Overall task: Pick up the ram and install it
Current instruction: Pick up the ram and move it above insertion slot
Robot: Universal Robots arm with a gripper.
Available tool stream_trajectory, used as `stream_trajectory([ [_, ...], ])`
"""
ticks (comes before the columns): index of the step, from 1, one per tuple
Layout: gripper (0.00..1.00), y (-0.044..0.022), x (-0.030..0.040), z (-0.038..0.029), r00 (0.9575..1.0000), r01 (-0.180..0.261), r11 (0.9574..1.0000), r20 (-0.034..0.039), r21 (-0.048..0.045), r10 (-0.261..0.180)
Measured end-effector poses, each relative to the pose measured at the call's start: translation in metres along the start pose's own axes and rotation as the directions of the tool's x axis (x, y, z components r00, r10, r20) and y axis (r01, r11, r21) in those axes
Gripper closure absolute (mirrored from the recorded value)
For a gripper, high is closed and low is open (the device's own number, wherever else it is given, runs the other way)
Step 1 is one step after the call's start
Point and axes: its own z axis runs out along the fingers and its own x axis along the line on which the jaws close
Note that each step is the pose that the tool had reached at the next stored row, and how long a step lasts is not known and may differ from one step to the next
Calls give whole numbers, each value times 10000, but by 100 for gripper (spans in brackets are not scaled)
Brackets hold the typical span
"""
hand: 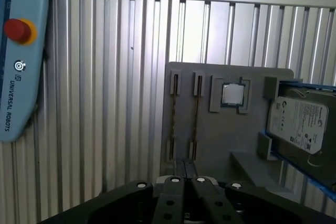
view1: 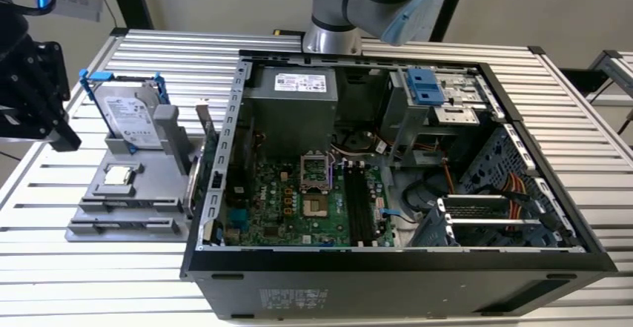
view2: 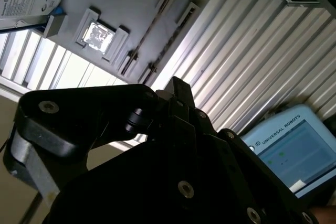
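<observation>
A ribbed silver aluminium table (hand: 105,77) carries everything here. The black two-fingered claw (hand: 185,167) hangs above it. Its fingers (hand: 178,167) are pressed together and hold nothing.

Just ahead of the fingertips is the near edge of a flat grey plastic holder tray (hand: 226,145). Two narrow slots run away from the claw across the tray, roughly in line with the fingertips. The first wrist view has the thin, long ram (hand: 196,116) standing on edge in the slot further from the tray's side edge, where it reads as a dark line. The second wrist view has it as the same dark strip (view2: 149,38). The claw is apart from it and does not touch it. The other slot (hand: 174,116), right beside it, holds another ram stick between its end clips.

Beyond the ram's slot, in a square pocket of the tray, lies the small square silver CPU chip (hand: 232,94). Past the chip stands the silver hard drive in a blue frame (hand: 299,121), at the tray's end furthest from the slots.

Off to the claw's other side, well clear of the tray, a light-blue teach pendant with a red button (hand: 18,61) lies on the table.

In the exterior view, the open black computer case (view1: 396,275) is furthest off. It sits beside the tray, with its green motherboard (view1: 287,208) and long black memory slots (view1: 358,208) exposed.
</observation>
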Motion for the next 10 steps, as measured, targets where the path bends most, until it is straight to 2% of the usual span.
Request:
stream_trajectory([
  [10, 100, 5, -2, 62, 10000, 0, 10000, -9, 100, 0],
])
